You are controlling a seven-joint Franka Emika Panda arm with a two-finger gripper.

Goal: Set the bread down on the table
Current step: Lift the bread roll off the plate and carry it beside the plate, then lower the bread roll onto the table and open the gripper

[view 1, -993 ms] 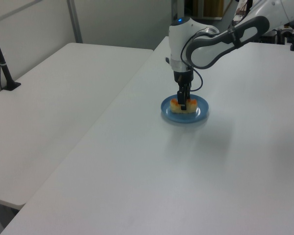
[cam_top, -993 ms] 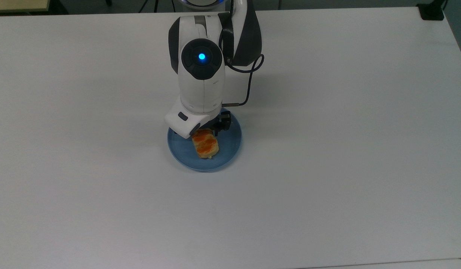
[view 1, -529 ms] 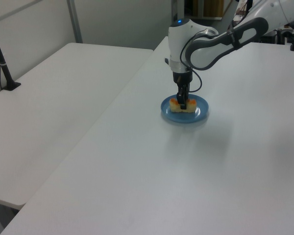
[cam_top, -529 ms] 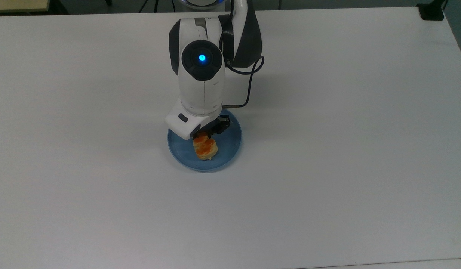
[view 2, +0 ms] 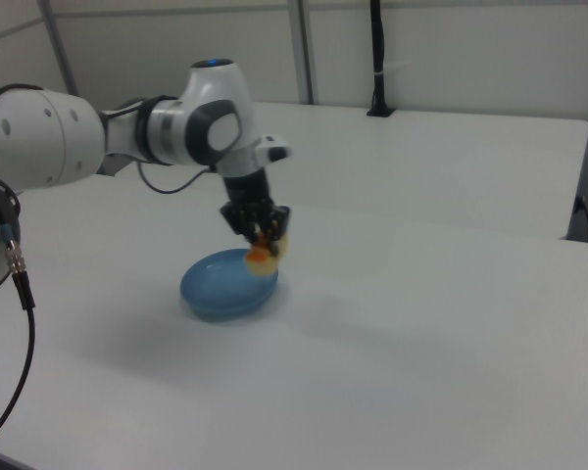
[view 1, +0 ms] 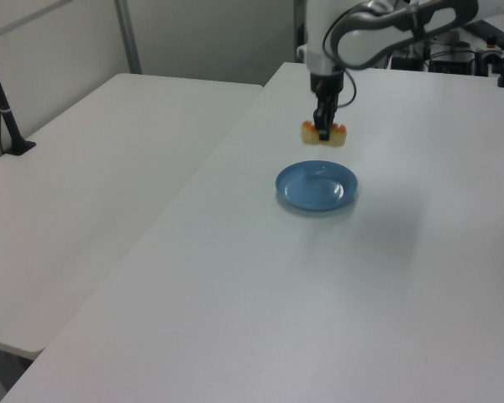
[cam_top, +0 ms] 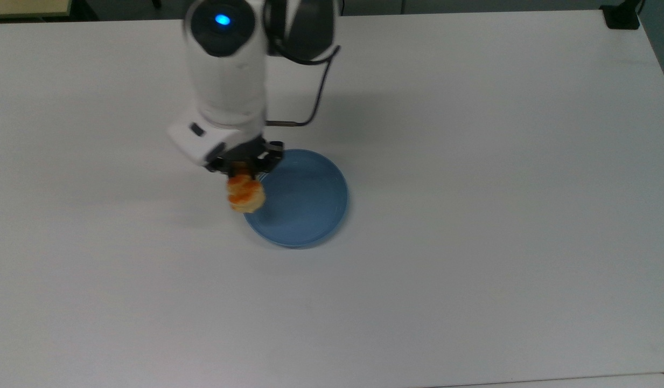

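So your arm's come up and swung toward the top view's left since half a second ago, and the bread came with it, off the plate, which now sits bare. The gripper (cam_top: pixel 245 171) is clamped on the bread (cam_top: pixel 246 196), with the black fingers (view 1: pixel 322 126) pinching it around its middle so both ends stick out either side in the left view. In the right view you can see the bun (view 2: pixel 265 254) hanging in the air under the gripper (view 2: pixel 258 231), clear of everything below it. From the top view it sits right over the left rim of the blue plate (cam_top: pixel 305 215), half over plate and half over the table (cam_top: pixel 472 161). In the left view the bread (view 1: pixel 323 133) looks well above and behind the blue plate (view 1: pixel 307 189). The wrist's black cable (cam_top: pixel 310 102) loops out on the top view's right side of the arm. Past the table (view 1: pixel 361 302) in the left view you've got a second white table (view 1: pixel 92 176) alongside, with a black post (view 1: pixel 4 109) clamped on it.
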